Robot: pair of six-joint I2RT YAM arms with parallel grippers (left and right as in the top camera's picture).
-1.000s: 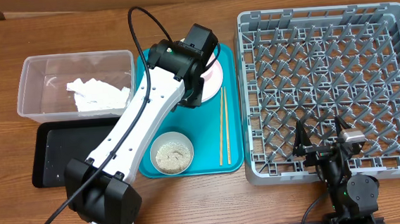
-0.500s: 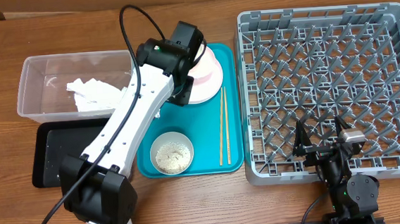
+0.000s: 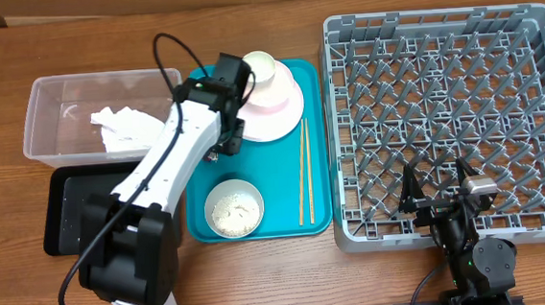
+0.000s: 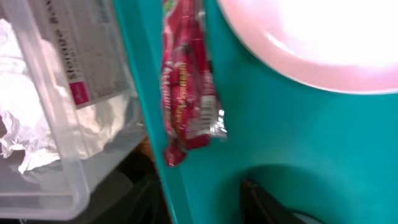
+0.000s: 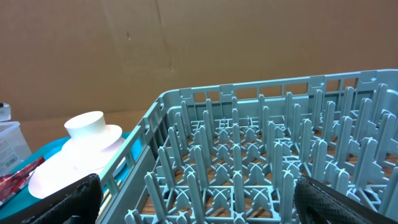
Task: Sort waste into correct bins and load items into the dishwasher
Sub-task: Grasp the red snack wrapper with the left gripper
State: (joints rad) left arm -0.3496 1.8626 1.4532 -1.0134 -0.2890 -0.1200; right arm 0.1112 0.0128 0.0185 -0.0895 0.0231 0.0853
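Red wrapper [image 4: 186,93] shows in the left wrist view, hidden overhead.

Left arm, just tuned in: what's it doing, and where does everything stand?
The left tool comes down, part open and empty, toward the red wrapper on the teal tray, next to the clear tub, which has crumpled tissue in it. The plate with a cup, the rice bowl and chopsticks sit on the tray; the rack holds nothing yet. The right tool sits open at the rack's near edge.
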